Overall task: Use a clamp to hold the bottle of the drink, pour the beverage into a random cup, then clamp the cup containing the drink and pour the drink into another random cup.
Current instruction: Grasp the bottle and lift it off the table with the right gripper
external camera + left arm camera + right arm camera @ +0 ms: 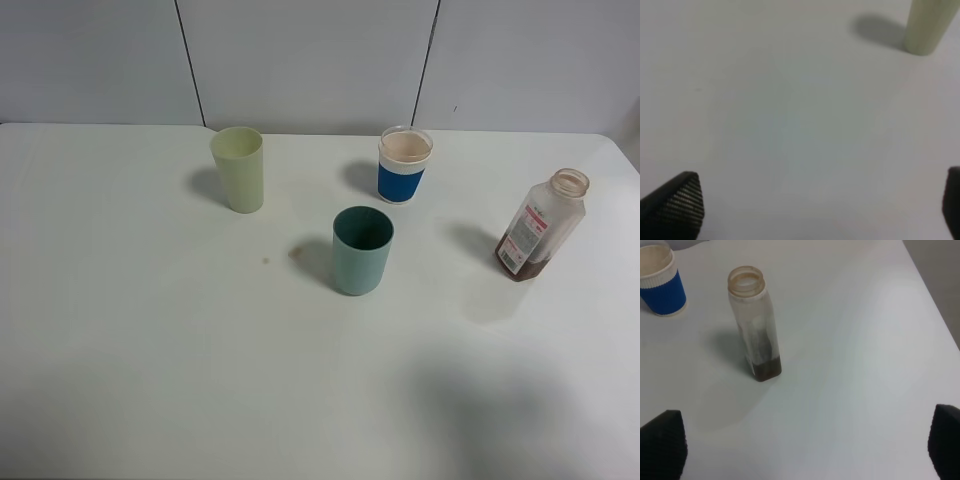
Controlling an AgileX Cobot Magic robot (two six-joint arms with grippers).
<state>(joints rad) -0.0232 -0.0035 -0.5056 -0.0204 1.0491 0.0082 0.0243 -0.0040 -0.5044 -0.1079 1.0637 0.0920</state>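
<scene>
The uncapped bottle stands upright at the table's right side, a thin layer of dark brown beverage at its bottom. The right wrist view shows the same bottle ahead of my right gripper, whose fingertips stand far apart with nothing between them. A teal-green cup stands mid-table. A pale yellow-green cup stands at the back left, and its base shows beyond my left gripper, open over bare table. Neither gripper appears in the high view.
A blue-banded clear cup stands at the back between the yellow-green cup and the bottle, also seen as a blue cup in the right wrist view. The white table ends at a grey wall behind. A small speck lies left of the teal cup.
</scene>
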